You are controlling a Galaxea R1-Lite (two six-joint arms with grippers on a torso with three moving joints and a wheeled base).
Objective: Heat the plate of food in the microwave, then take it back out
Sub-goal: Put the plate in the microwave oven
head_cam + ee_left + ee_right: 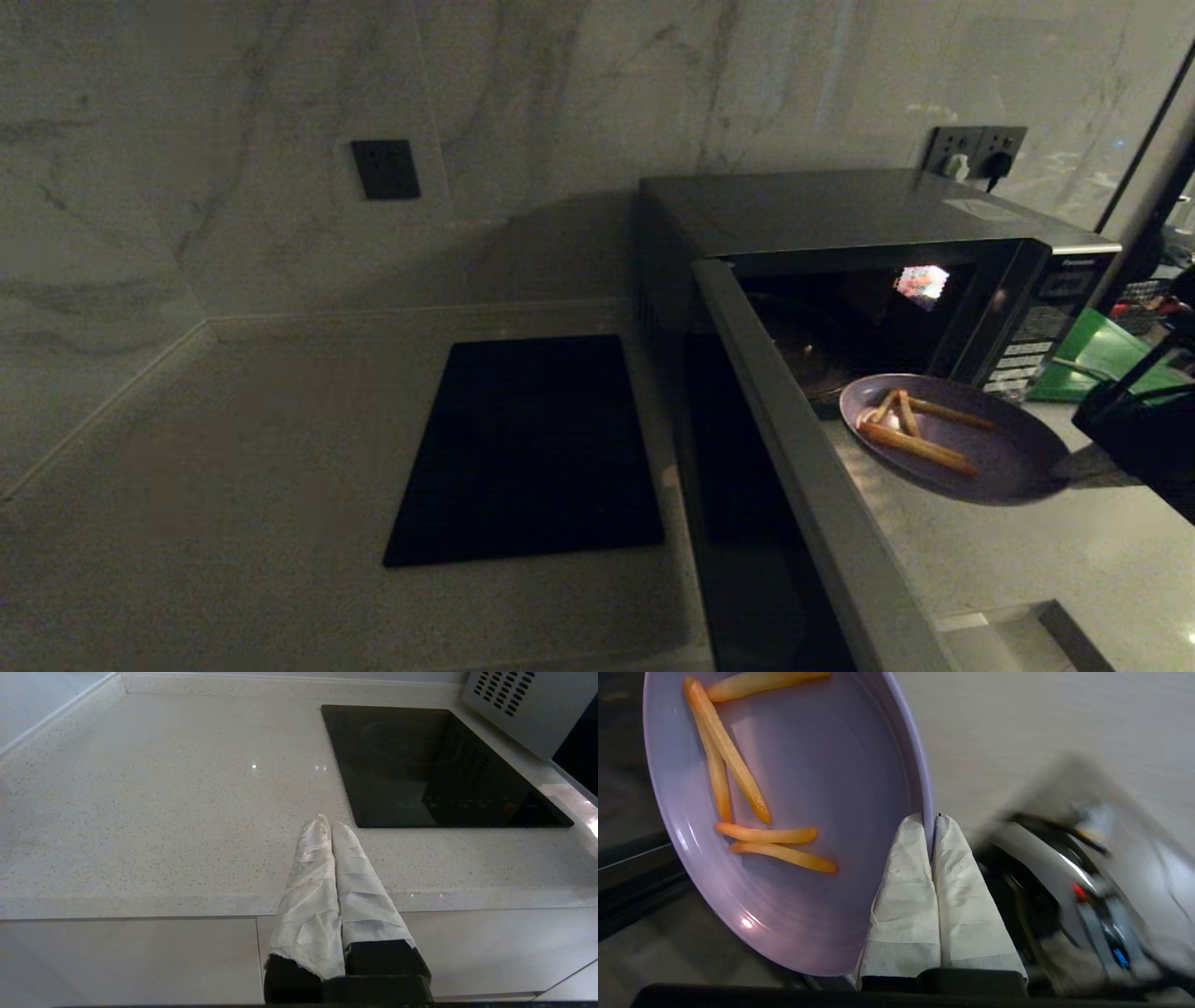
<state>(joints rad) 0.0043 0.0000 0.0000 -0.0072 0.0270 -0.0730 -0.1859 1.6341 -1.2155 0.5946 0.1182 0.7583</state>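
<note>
The plate of food [957, 439], a lavender plate with orange-yellow sticks, hangs in the air just outside the microwave's [868, 233] dark cavity. The microwave door [794, 448] stands swung open toward me. My right gripper [1074, 462] is shut on the plate's near-right rim; in the right wrist view its white-wrapped fingers [906, 882] pinch the plate's [794, 788] edge, right gripper [930, 819]. My left gripper [325, 822] is shut with nothing in it, hovering over the counter's front edge, out of the head view.
A flat black cooktop panel [532, 448] lies in the counter left of the microwave. A green board [1097, 359] leans at the far right behind the plate. Wall sockets [976, 149] with plugs sit above the microwave. Pale counter [1046, 560] lies below the plate.
</note>
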